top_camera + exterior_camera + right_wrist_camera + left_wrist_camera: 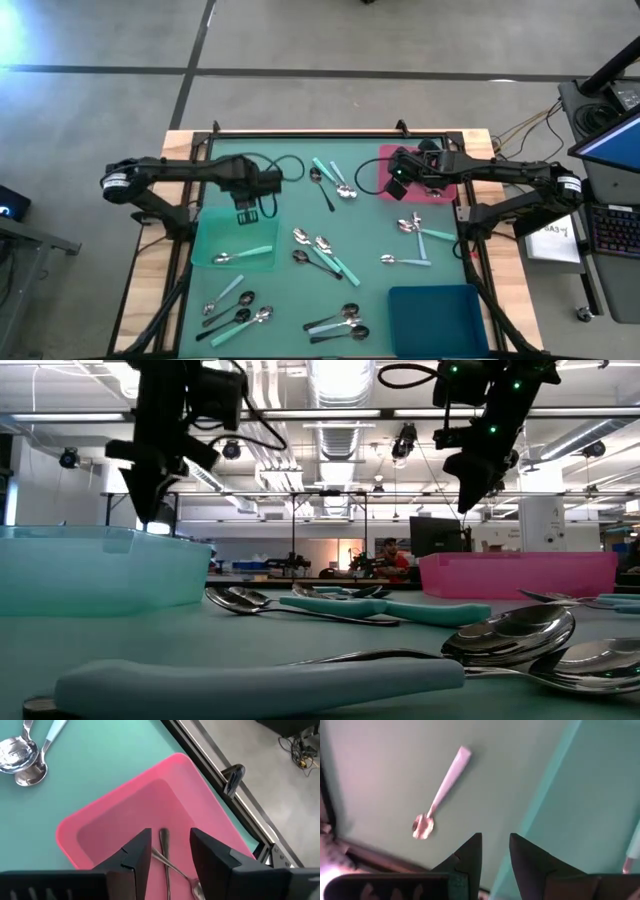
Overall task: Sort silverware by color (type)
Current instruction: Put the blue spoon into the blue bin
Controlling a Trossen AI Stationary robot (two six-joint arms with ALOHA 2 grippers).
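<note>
Three trays stand on the table (300,215): one teal tray (215,225), one pink tray (115,820) and one blue tray (435,315). The teal tray holds one teal-handled spoon (243,256). The pink tray holds two all-metal spoons (165,845), crossed. About sixteen loose spoons (322,243) lie outside the pink tray on the table, in overlapping clusters, so their exact count is uncertain.
</note>
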